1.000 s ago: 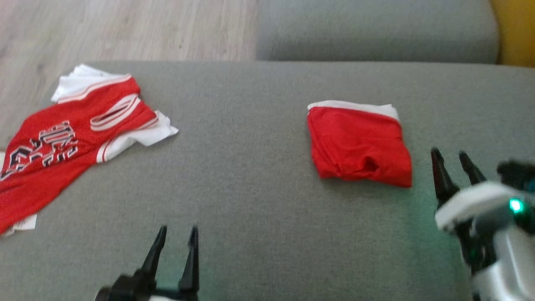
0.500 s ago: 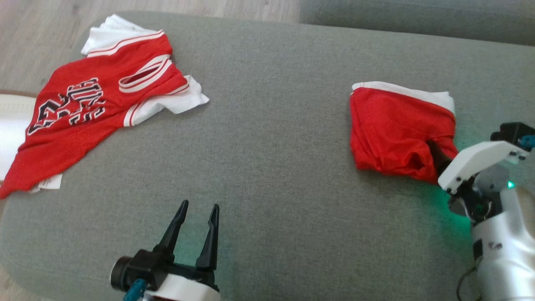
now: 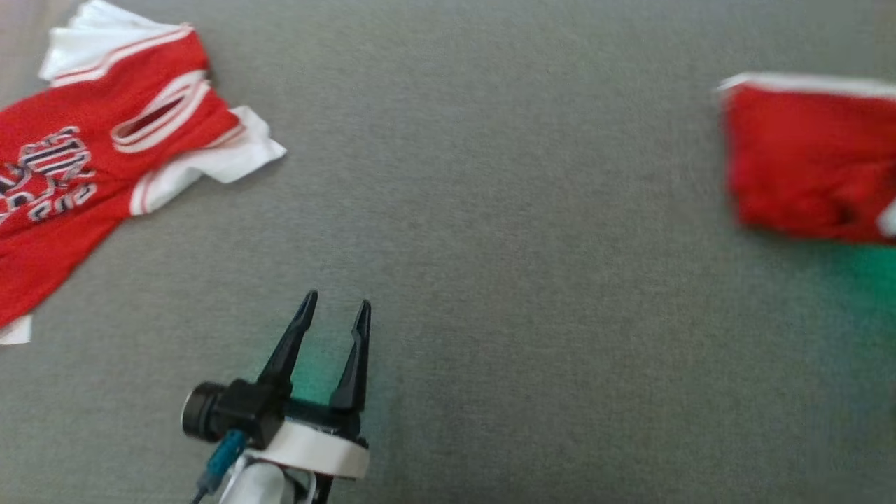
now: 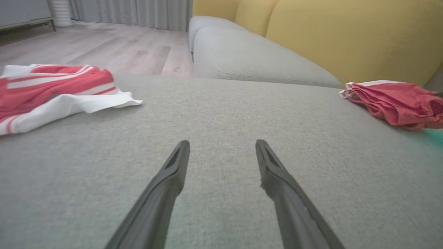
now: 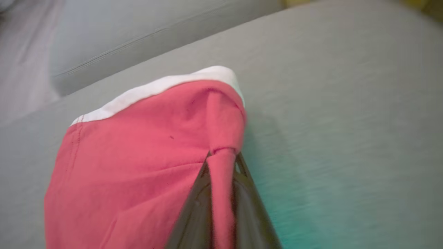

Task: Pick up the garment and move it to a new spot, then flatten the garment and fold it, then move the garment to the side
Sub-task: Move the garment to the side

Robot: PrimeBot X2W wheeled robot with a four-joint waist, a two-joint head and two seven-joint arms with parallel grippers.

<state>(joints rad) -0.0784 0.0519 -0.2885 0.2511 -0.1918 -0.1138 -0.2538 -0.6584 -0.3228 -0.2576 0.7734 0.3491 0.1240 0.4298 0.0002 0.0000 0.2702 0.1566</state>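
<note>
jersey [image 3: 84, 175] lettering: black-and-white, too blurry to read
right pincer [image 5: 223, 154]: pinching the folded red garment [image 5: 138, 155]
left pincer [image 3: 334, 308]: spread, over grey cushion [image 3: 525, 280]

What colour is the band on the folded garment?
White band on the red garment, clearest in right wrist view.

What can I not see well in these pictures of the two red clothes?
Folded red garment with white band: head view, blurred, cut by the right edge.
Red jersey with black-and-white lettering: head view, lettering cut by the left edge, unreadable.
Right gripper: right wrist view, pinched red cloth hides its inner pads.
</note>
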